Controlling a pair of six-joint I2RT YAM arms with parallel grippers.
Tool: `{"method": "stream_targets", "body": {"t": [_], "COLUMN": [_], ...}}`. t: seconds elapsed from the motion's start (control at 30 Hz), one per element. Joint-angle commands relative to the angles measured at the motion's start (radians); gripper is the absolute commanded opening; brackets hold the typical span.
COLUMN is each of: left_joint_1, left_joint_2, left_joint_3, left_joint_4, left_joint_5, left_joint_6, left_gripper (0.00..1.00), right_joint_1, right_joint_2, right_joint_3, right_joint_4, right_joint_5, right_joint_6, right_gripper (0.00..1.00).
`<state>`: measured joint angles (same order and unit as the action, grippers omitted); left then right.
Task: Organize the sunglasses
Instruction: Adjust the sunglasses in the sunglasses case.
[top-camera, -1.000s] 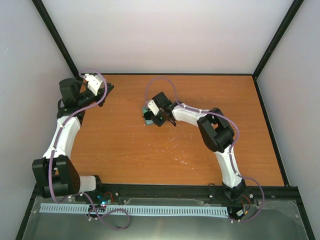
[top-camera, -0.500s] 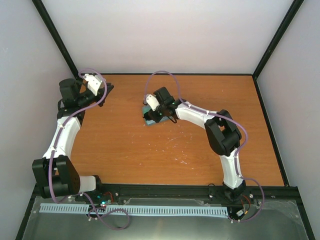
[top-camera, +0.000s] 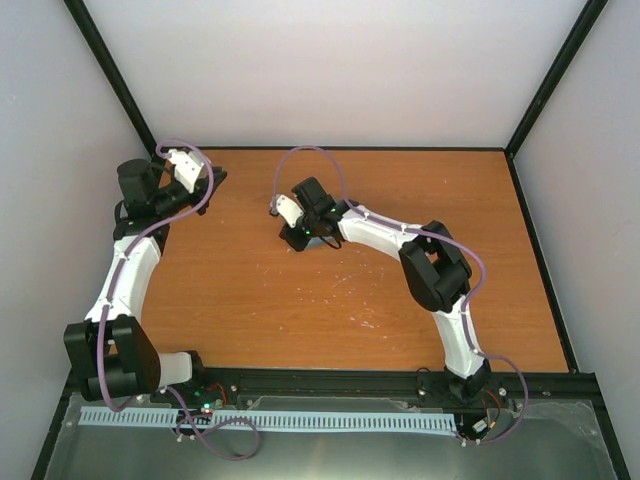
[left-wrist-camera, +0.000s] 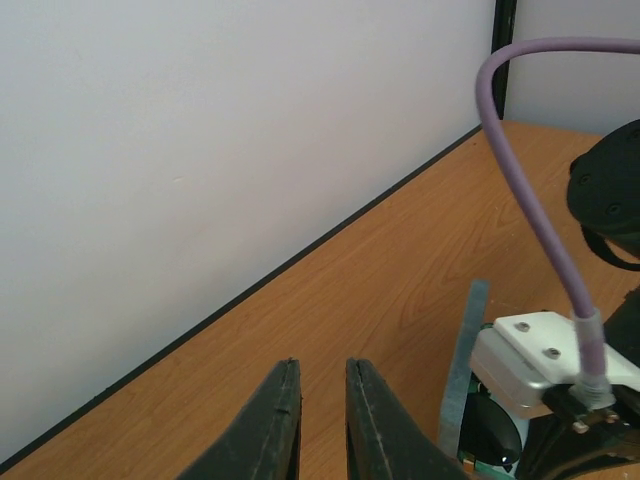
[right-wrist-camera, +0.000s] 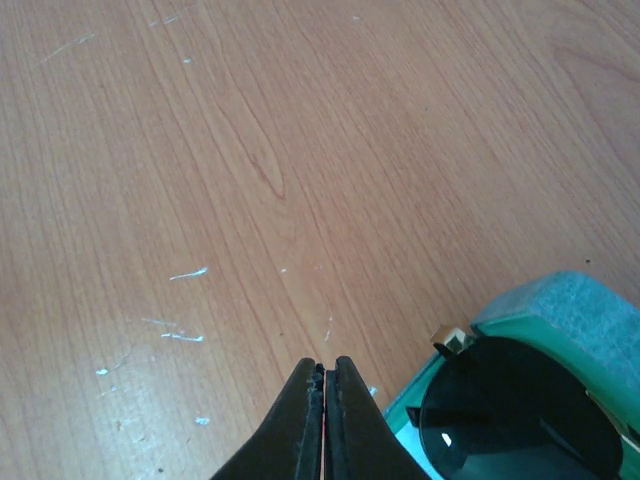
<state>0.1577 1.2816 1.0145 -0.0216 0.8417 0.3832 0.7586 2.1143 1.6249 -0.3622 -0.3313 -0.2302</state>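
Observation:
The sunglasses lie inside an open case with a teal lining, at the lower right of the right wrist view; only one dark lens and a gold hinge show. My right gripper is shut and empty, just left of the case's rim, low over the wood. From above, it covers most of the case near the table's middle. My left gripper is slightly open and empty at the far left corner. It faces the case's raised blue-grey lid and a dark lens.
The orange wooden table is walled by white panels with black frame posts. The right arm's purple cable arcs above the case. Pale scratches mark the wood left of my right gripper. The pale blue cloth is out of view.
My right gripper has moved left, and now covers the teal case that showed beside it earlier. The left arm has barely moved.

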Motion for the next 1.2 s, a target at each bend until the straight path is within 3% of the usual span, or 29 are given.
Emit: {"method": "stream_targets", "body": {"t": [0.0,0.43,1.17], "left_joint_1": [0.013,0.025,0.027], "left_joint_2": [-0.028,-0.033,-0.034], "left_joint_3": [-0.008,-0.019,-0.027], "left_joint_4": [0.022,0.025,0.038], "left_joint_5": [0.014,0.008,0.016], "left_joint_6": [-0.011,-0.01,-0.021], "left_gripper": [0.16,0.16,0.16], "right_joint_1": [0.006,0.007,0.004], "right_joint_2": [0.068,0.187,0.088], "right_joint_3": [0.065,0.188,0.044], "right_joint_4": [-0.007,-0.052,0.011], "right_joint_5": [-0.017,0.048,0.227], "right_joint_6": [0.022,0.057,0.096], "right_gripper": [0.03,0.03,0.03]}}
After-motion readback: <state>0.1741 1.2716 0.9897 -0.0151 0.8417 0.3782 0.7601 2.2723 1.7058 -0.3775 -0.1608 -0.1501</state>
